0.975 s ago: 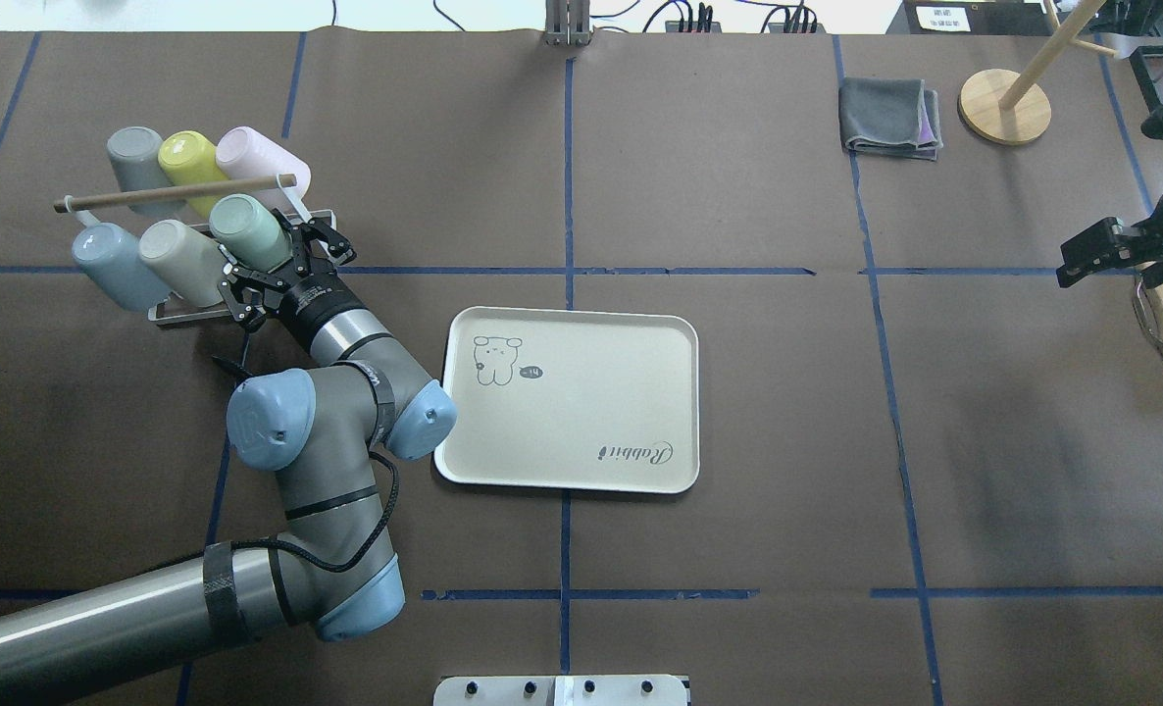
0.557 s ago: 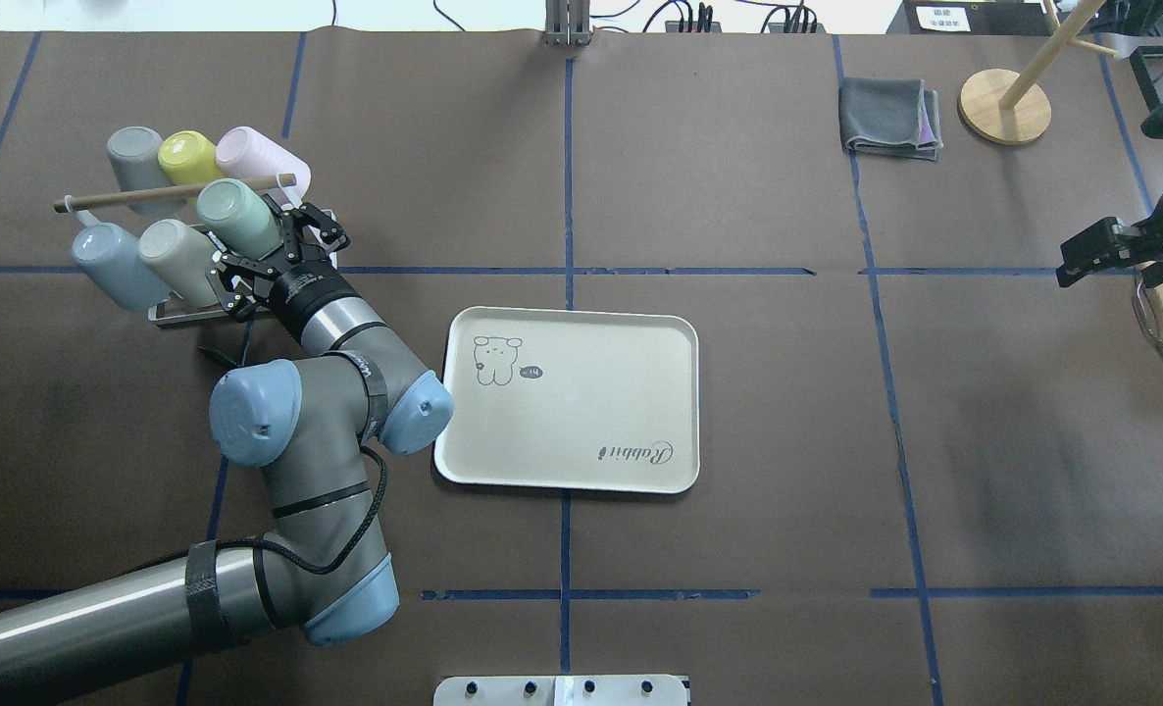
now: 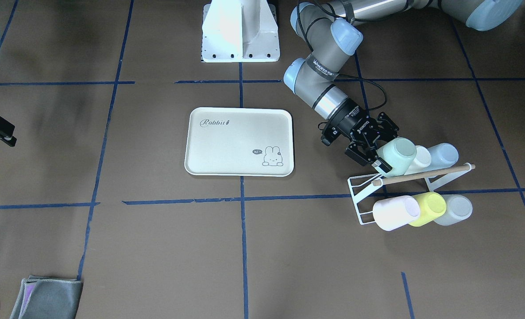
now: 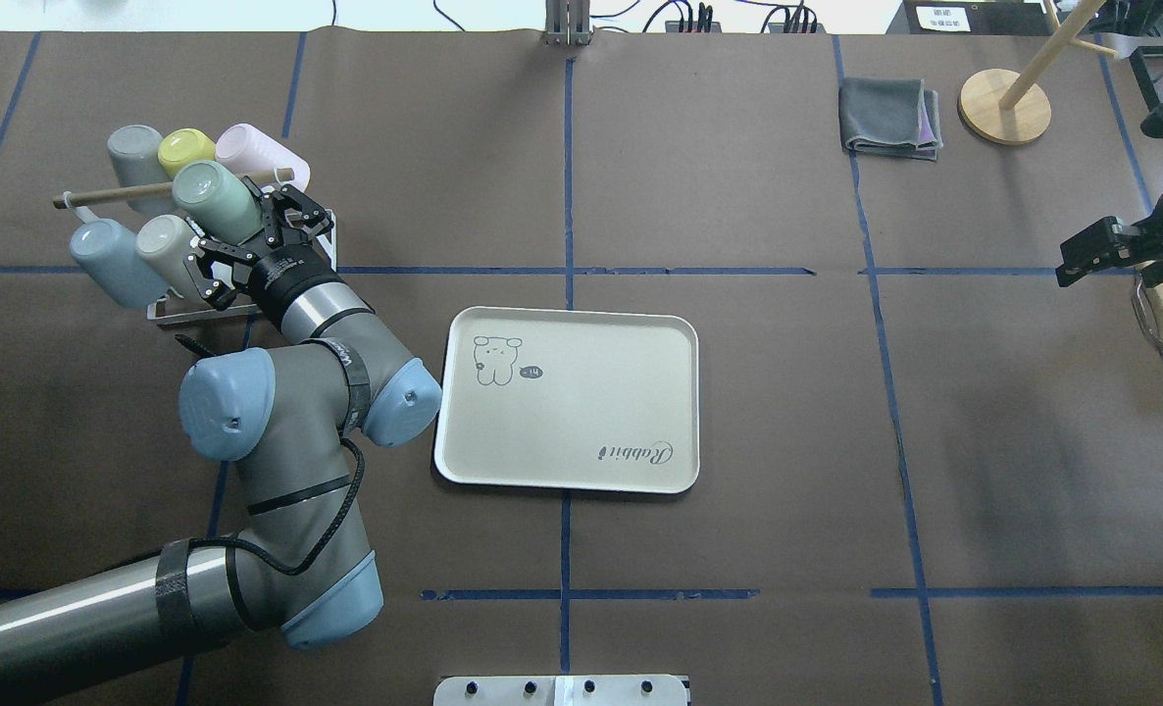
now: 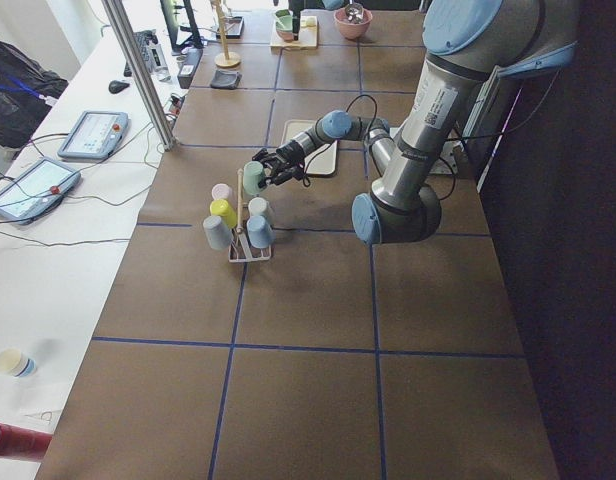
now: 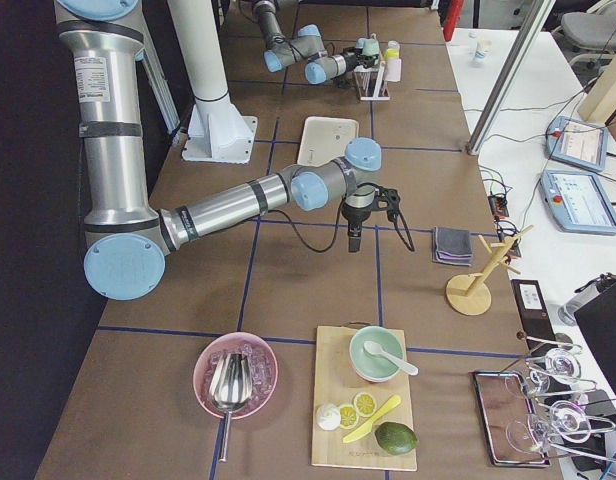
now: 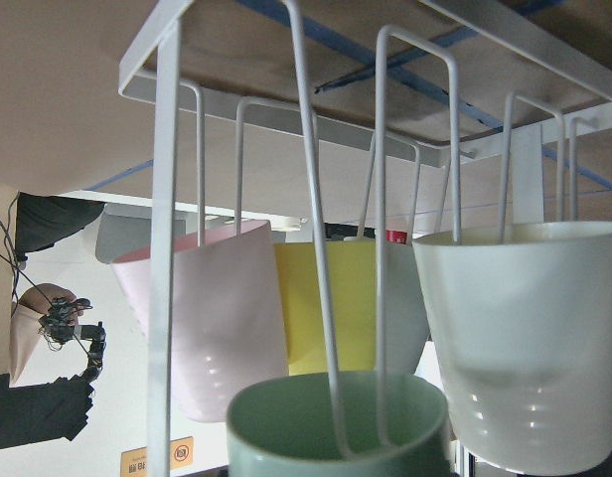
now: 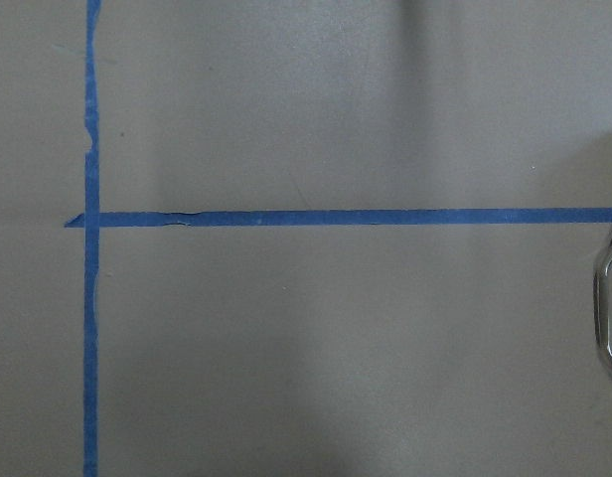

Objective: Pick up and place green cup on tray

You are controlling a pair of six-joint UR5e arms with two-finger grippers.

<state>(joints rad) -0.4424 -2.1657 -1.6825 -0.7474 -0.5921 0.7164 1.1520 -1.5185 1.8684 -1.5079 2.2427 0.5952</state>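
Observation:
The green cup [image 4: 205, 196] is a pale mint tumbler held upside down at the white wire cup rack [image 4: 165, 312], far left of the table. My left gripper [image 4: 238, 231] is shut on it near its rim, as the front-facing view [image 3: 380, 149] also shows. In the left wrist view the cup's rim [image 7: 336, 429] still rings a wire peg [image 7: 379, 248]. The cream "Rabbit" tray [image 4: 581, 412] lies flat at the table's middle, right of the left arm, with nothing on it. My right gripper [image 4: 1067, 270] hovers at the far right, open and empty.
The rack also holds a grey cup [image 4: 130, 152], a yellow-green cup [image 4: 184, 149], a pink cup [image 4: 258, 149], a blue cup [image 4: 101, 260] and a cream cup [image 4: 162, 245], under a wooden rod [image 4: 101, 196]. A grey cloth [image 4: 890, 116] and a wooden stand [image 4: 1003, 106] sit far right.
My left gripper has carried the green cup up and to the left in the overhead view, over the rack's rod. The right arm has not moved.

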